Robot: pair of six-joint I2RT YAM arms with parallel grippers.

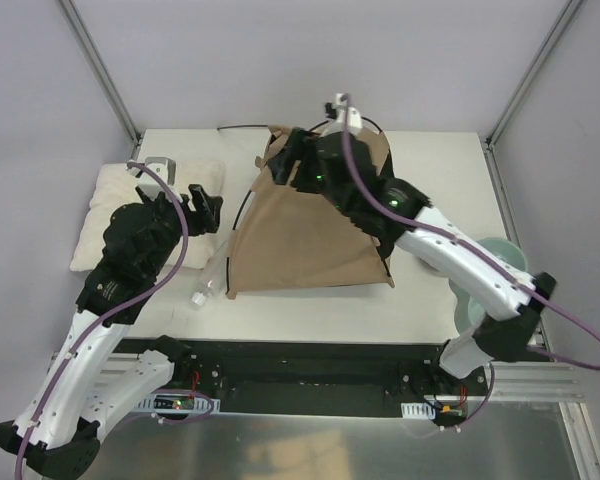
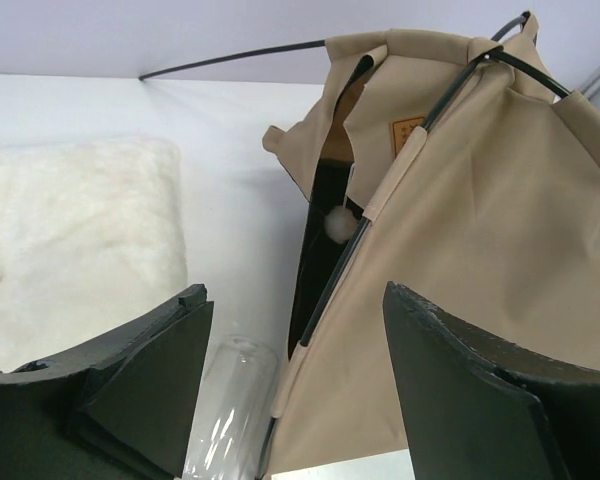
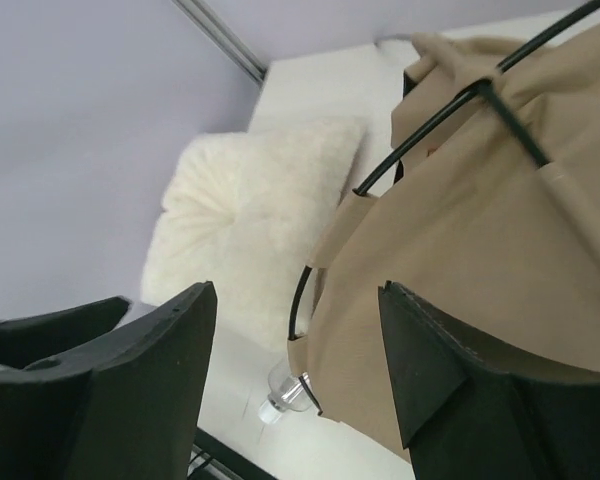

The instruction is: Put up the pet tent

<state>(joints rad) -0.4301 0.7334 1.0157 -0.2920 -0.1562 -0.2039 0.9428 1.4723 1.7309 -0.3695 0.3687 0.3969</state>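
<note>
The tan felt pet tent with thin black poles (image 1: 310, 235) is standing centrally, peak leaning far, directly beneath the nearer right gripper (image 1: 285, 165), which is hovering spread and empty, while the left gripper (image 1: 205, 208), also spread and empty, is hanging leftward over the cream fluffy pillow (image 1: 110, 210).

I see a cream fluffy pillow (image 1: 105, 200) at the table's (image 1: 310, 315) left edge, a clear plastic tube (image 1: 212, 285) near the front edge, and a pale green round object (image 1: 505, 252) by the right edge.

Pet tent (image 1: 300, 250) is matt cloth, pillow (image 2: 70, 230) fluffy.
</note>
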